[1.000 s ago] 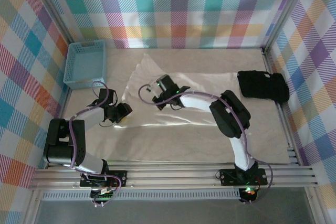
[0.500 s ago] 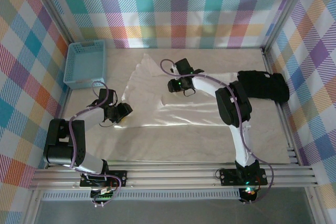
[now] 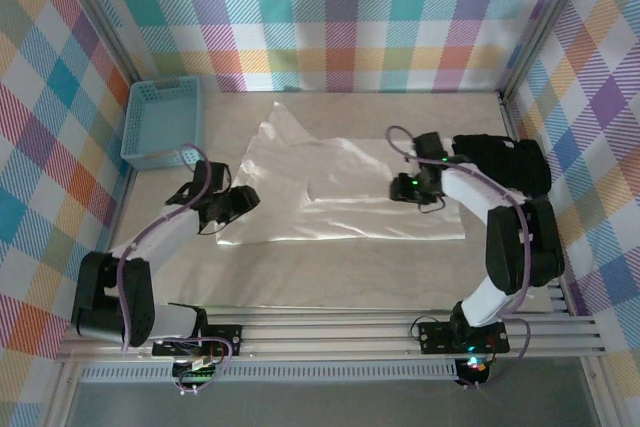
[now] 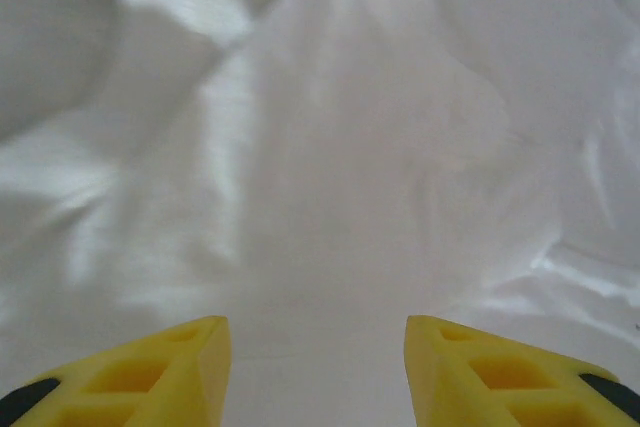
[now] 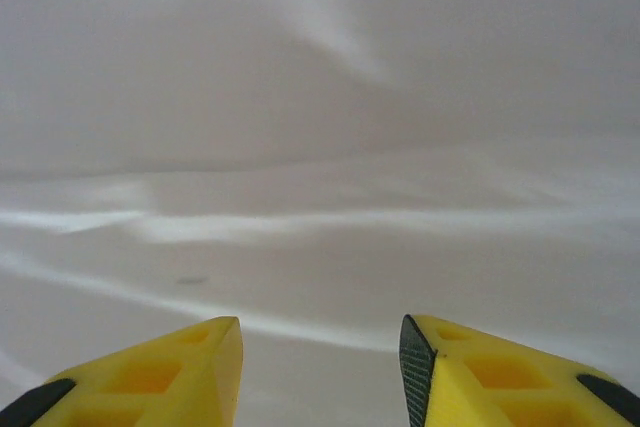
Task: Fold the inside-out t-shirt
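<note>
The left gripper (image 4: 315, 372) stands partly open and empty, low over the left edge of the white t-shirt (image 3: 340, 192). The right gripper (image 5: 320, 372), jaws equally parted and holding nothing, hangs over the shirt's right end. The white t-shirt lies spread across the middle of the table (image 3: 330, 277). A blue basket (image 3: 160, 125) sits in the far left corner, and a black folded garment (image 3: 500, 162) lies by the right edge.

light: bright, even — shadows: soft | wrist views: blurred
</note>
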